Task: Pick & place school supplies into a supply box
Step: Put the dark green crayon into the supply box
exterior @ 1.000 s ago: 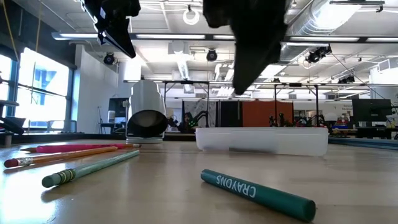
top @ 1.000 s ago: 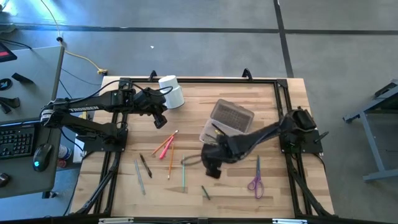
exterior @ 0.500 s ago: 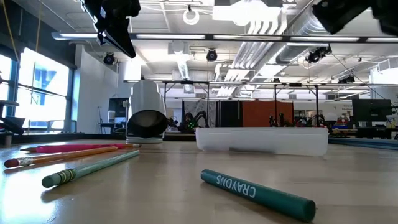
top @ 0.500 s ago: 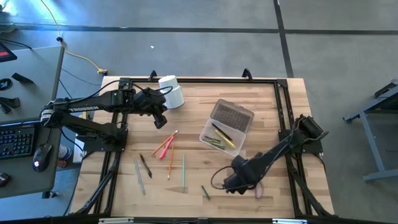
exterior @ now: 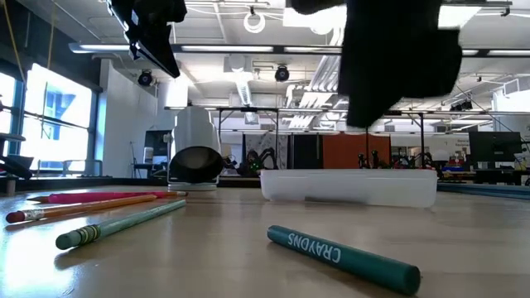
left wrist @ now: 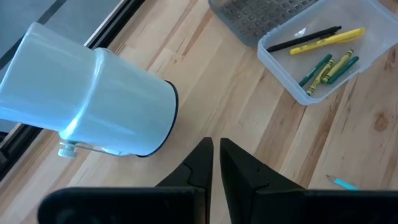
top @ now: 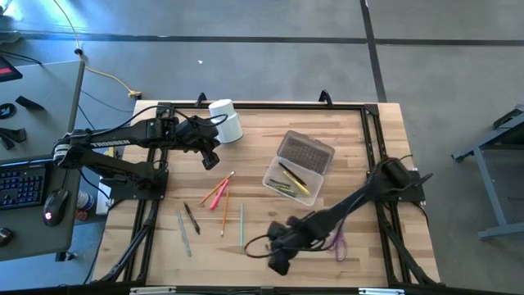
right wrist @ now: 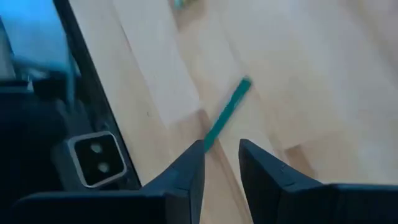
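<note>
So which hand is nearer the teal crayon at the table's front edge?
The right hand: it hangs just over the crayon, which shows right ahead of its fingers. The left hand waits far off, beside the white cup at the back.

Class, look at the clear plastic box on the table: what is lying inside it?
Inside the box lie a yellow marker, a dark pen and several green crayons. Nothing covers them; its lid lies alongside.

Looks like a robotics lab in some big industrial hall: exposed ceiling ducts (exterior: 464,29), concrete floor (top: 270,65), a butcher-block worktop (top: 360,131) inside a black frame, plus a desk with keyboard (top: 20,184) and mouse (top: 51,215) alongside.
</note>
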Tool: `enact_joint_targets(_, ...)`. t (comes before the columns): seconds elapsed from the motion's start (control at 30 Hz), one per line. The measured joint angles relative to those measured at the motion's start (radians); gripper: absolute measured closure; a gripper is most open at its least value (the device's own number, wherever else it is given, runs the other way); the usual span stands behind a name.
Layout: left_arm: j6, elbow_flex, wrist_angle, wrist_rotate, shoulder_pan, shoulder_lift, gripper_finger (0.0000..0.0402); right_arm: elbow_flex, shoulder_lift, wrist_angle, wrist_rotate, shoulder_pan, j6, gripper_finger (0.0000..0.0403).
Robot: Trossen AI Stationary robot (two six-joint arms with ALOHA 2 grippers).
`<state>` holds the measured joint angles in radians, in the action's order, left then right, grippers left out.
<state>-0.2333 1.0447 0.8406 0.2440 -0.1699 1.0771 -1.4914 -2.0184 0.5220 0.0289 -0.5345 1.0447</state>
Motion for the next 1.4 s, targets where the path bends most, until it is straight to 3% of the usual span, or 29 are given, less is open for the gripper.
enact_joint_targets(0.2, 0.037, 0.000, 0.000, 0.000, 0.000, 0.000, 0.0334, 0.003, -0.078, 0.025, -0.130, 0.050, 0.052, 0.0320)
enact_joint_targets(0.63, 0.053, 0.000, 0.009, 0.001, 0.000, 0.000, 0.0334, 0.000, -0.078, -0.048, -0.101, 0.099, -0.033, 0.0320)
enact_joint_targets(0.83, 0.053, 0.000, 0.021, 0.001, 0.000, 0.000, 0.0334, 0.000, -0.078, -0.129, -0.022, 0.093, -0.339, 0.0320)
enact_joint_targets(1.0, 0.053, 0.000, 0.032, 0.001, 0.000, 0.000, 0.0334, 0.000, -0.077, -0.161, 0.044, 0.065, -0.698, 0.0320)
enact_joint_targets(1.23, 0.053, 0.000, 0.032, 0.000, 0.000, 0.000, 0.0334, 0.000, -0.077, -0.162, -0.032, 0.022, -1.102, 0.0320)
enact_joint_targets(1.4, 0.053, 0.000, 0.031, 0.000, 0.000, 0.000, 0.0334, 0.000, -0.077, -0.166, -0.033, 0.023, -1.183, 0.0320)
